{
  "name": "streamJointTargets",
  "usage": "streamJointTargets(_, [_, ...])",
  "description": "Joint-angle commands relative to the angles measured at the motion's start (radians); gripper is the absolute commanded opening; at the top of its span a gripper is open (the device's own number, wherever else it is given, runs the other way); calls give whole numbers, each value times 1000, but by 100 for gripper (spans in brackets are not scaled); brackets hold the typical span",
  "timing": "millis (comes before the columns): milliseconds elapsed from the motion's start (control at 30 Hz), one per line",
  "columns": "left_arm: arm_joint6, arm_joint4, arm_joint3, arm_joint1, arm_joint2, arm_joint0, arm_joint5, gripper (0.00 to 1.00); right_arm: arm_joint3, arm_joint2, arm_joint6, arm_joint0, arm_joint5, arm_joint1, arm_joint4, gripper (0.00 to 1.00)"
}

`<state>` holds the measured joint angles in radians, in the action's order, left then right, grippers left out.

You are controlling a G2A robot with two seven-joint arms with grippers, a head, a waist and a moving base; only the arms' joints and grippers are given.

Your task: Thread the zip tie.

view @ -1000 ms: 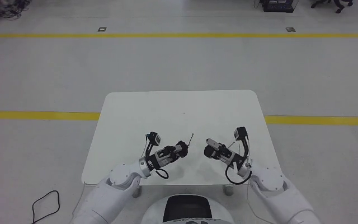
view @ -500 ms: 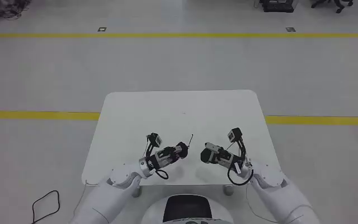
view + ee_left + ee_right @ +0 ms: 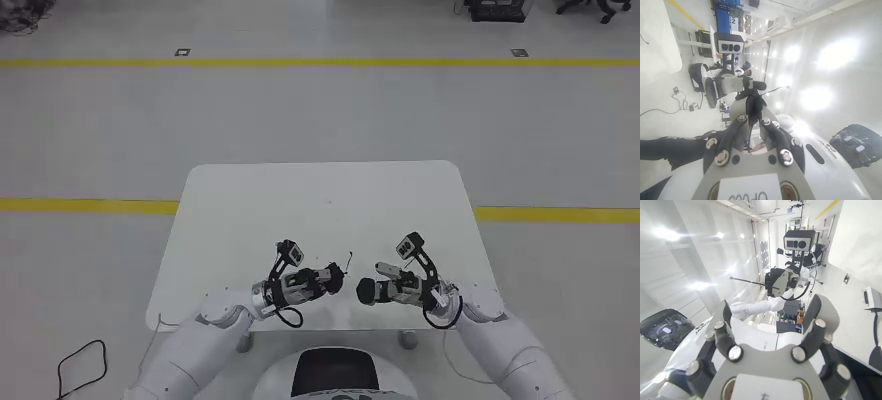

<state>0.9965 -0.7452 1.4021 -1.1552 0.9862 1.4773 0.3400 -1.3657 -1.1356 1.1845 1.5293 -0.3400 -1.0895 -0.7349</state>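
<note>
Here left tool (image 3: 753, 98) pinches zip tie (image 3: 745, 281); right tool (image 3: 770, 300) gapes.

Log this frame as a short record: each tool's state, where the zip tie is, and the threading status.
left tool: shut on the zip tie, held above the table
right tool: open, empty, facing the left tool, apart from it
zip tie: one end sticks out free past the left tool, not looped
threading: not yet begun

Right claw (image 3: 770, 303) spread wide, left claw (image 3: 767, 284) farther off pinching black zip tie (image 3: 745, 281)
</note>
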Motion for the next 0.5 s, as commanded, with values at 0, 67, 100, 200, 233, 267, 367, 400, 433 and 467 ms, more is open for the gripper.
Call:
streamJointTargets(0, [-1, -1, 0, 0, 0, 0, 0, 0, -1, 0, -2, 1, 0, 0, 1, 100])
streamJointTargets(67, [-1, -1, 0, 0, 0, 0, 0, 0, -1, 0, -2, 1, 0, 0, 1, 100])
streamJointTargets(100, [-11, -5, 1, 0, -1, 1, -3, 0, -1, 0, -2, 1, 0, 0, 1, 100])
streamJointTargets(200, [-2, -39, 1, -3, -11, 0, -2, 0, 1, 15, 39, -8, 42, -5, -65, 100])
streamJointTargets(233, [19, -71, 4, -6, -20, 1, -3, 0, 17, 18, 69, -17, 42, -7, -98, 100])
streamJointTargets(267, [38, -90, 5, -7, -26, 0, -3, 0, 33, 25, 98, -23, 54, -10, -136, 100])
streamJointTargets(367, [79, -137, -8, -12, -42, -10, -6, 0, 91, 41, 164, -52, 63, -20, -210, 100])
streamJointTargets(400, [88, -145, -14, -13, -46, -15, -5, 0, 106, 47, 176, -60, 65, -23, -222, 100])
streamJointTargets(433, [96, -159, -19, -15, -51, -17, -5, 0, 118, 54, 190, -67, 71, -26, -238, 100])
streamJointTargets(467, [111, -173, -25, -17, -59, -22, -6, 0, 129, 67, 205, -77, 85, -31, -257, 100])
